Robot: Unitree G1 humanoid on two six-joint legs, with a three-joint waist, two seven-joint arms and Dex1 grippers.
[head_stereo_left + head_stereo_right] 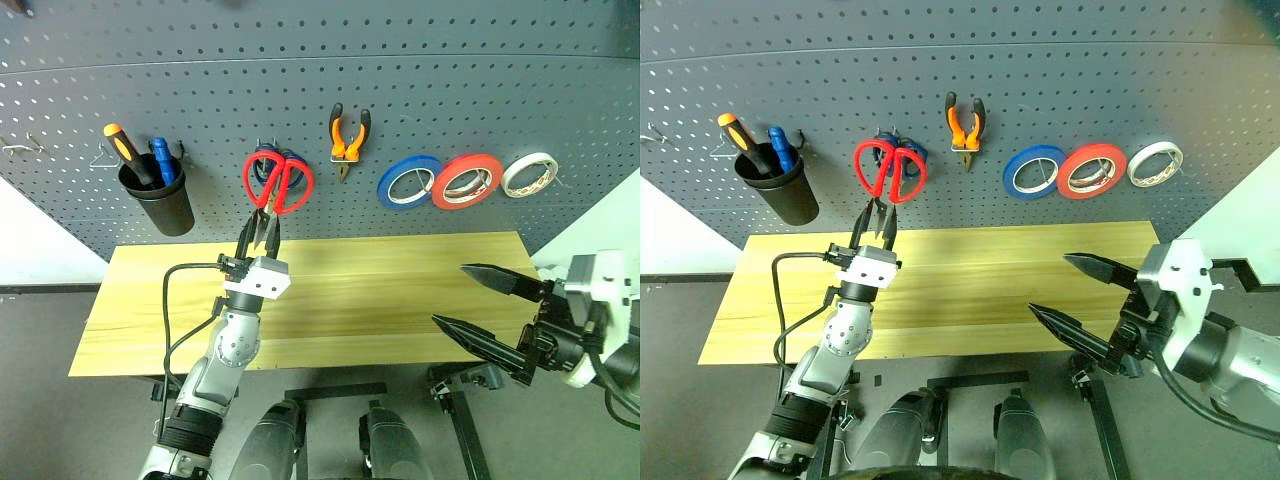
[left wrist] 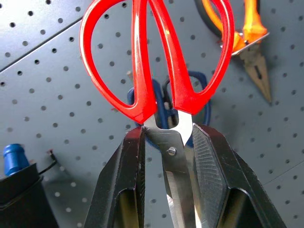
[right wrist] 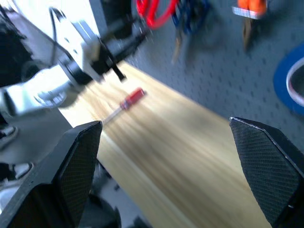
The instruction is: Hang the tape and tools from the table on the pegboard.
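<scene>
Left tool (image 1: 262, 232) clamped on the blades of the red-handled scissors (image 1: 279, 182), handles up at the pegboard (image 1: 400, 70) — loops presented to a hook. Right tool (image 1: 478, 297) spread wide, empty. Red-handled screwdriver (image 3: 127, 103) lies on the table (image 1: 400, 290), at the left tool's 6 o'clock.

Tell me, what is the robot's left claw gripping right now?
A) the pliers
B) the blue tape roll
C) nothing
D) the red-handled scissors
D: the left gripper is clamped on the blades of the red-handled scissors, holding them handles-up against the pegboard.
</scene>
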